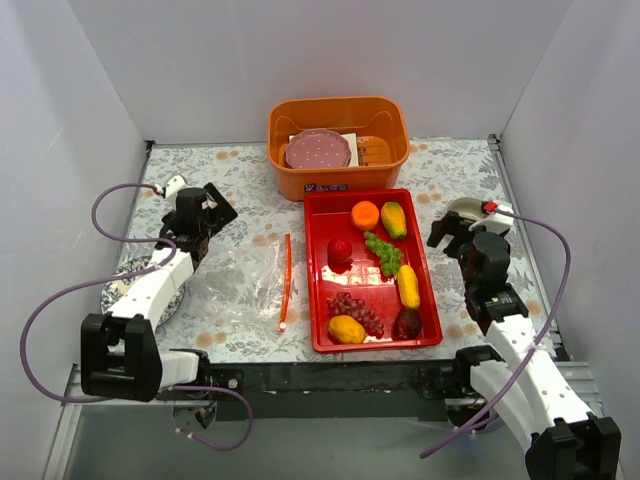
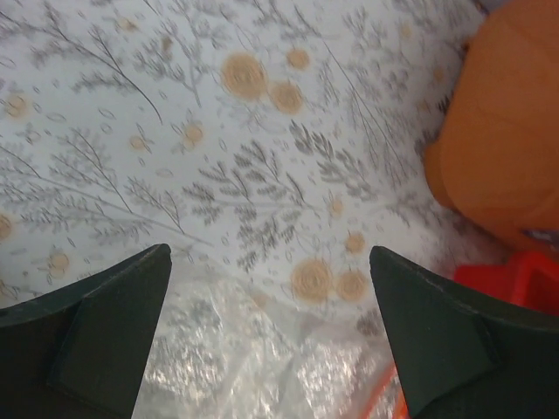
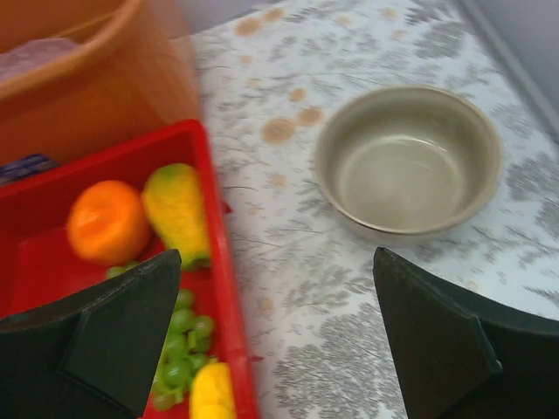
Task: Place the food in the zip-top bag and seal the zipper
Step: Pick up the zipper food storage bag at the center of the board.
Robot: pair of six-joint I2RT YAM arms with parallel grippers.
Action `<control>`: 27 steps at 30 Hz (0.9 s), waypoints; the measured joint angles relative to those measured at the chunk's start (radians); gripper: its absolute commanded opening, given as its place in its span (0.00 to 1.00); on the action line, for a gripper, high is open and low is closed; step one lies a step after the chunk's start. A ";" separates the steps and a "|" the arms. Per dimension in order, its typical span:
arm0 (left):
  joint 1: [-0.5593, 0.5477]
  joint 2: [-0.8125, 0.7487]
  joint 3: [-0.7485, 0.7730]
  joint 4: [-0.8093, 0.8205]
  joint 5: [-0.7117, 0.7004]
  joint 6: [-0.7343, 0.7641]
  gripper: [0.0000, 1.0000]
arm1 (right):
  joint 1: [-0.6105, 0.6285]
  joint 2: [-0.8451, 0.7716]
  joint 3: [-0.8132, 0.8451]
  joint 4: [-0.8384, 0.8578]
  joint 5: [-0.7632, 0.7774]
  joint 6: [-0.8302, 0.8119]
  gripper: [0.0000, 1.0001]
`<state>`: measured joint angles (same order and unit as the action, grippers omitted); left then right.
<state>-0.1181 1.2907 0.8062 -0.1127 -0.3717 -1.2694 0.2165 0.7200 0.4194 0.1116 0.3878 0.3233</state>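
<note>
The food lies in a red tray (image 1: pixel 318 270): an orange (image 1: pixel 365 214), a mango (image 1: pixel 393 219), a red piece (image 1: pixel 340 249), green grapes (image 1: pixel 383 253), a yellow banana-like piece (image 1: pixel 408 286), purple grapes (image 1: pixel 355 310), a second mango (image 1: pixel 346 329) and a dark-red piece (image 1: pixel 407 323). The clear zip-top bag (image 1: pixel 240 285) lies flat left of the tray, its orange-red zipper (image 1: pixel 286 280) on the tray side. My left gripper (image 1: pixel 212 215) is open and empty above the bag's far edge (image 2: pixel 253 358). My right gripper (image 1: pixel 452 233) is open and empty, right of the tray, over bare table (image 3: pixel 276 254).
An orange basin (image 1: pixel 337 150) holding a pink plate (image 1: pixel 318 152) stands behind the tray. A beige bowl (image 3: pixel 406 161) sits at the right, just beyond my right gripper. A patterned plate (image 1: pixel 125 285) lies under my left arm. White walls close in three sides.
</note>
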 measured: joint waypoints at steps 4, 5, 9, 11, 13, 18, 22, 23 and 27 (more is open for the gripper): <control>-0.007 -0.097 -0.009 -0.128 0.202 -0.009 0.98 | 0.000 0.003 0.087 -0.047 -0.208 -0.011 0.98; -0.016 -0.126 -0.009 -0.159 0.237 -0.006 0.98 | 0.000 0.014 0.105 -0.072 -0.257 -0.013 0.98; -0.175 -0.175 0.029 -0.267 0.231 -0.001 0.98 | 0.000 0.106 0.192 -0.169 -0.401 -0.025 0.98; -0.314 -0.166 0.060 -0.312 0.195 -0.005 0.98 | 0.000 0.167 0.238 -0.222 -0.464 -0.035 0.98; -0.419 -0.150 0.083 -0.356 0.161 -0.015 0.98 | 0.000 0.205 0.265 -0.265 -0.510 -0.040 0.98; -0.546 -0.101 0.088 -0.472 0.060 -0.071 0.98 | 0.001 0.231 0.288 -0.346 -0.579 -0.042 0.98; -0.613 -0.084 0.073 -0.537 -0.014 -0.126 0.97 | 0.001 0.233 0.299 -0.387 -0.607 -0.041 0.98; -0.626 -0.080 0.071 -0.549 -0.024 -0.139 0.96 | 0.001 0.237 0.304 -0.396 -0.609 -0.041 0.97; -0.693 -0.020 0.071 -0.586 -0.080 -0.195 0.91 | 0.001 0.258 0.329 -0.425 -0.627 -0.042 0.96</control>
<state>-0.8108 1.2705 0.8772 -0.6991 -0.4522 -1.4647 0.2173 0.9779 0.7486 -0.3134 -0.2390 0.2817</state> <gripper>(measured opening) 0.934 0.970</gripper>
